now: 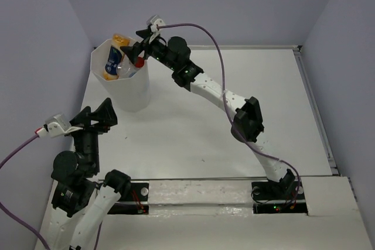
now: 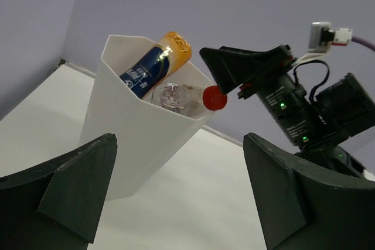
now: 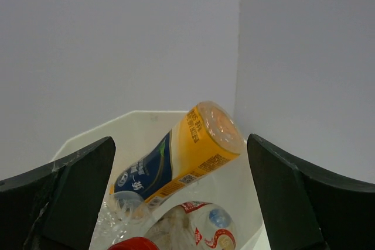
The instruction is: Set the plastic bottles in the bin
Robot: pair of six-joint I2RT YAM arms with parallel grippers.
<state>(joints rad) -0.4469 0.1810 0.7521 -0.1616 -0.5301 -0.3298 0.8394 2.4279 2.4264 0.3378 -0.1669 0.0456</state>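
Observation:
The white octagonal bin [image 1: 126,89] stands at the far left of the table. It holds several bottles: an orange and blue-labelled bottle [image 1: 114,57] leaning upside down against the far rim, a clear bottle [image 2: 170,95], and a red-labelled bottle [image 3: 205,229] with a red cap [image 1: 139,61] at the near rim. My right gripper [image 1: 143,42] is open and empty, just above the bin's right rim. My left gripper [image 1: 96,115] is open and empty, near the bin's front left side, well above the table. In the left wrist view the bin [image 2: 129,144] rises ahead.
Grey walls close in the table at the back and sides. The right arm [image 1: 234,103] stretches diagonally across the table's middle. A purple cable [image 1: 205,30] arcs above it.

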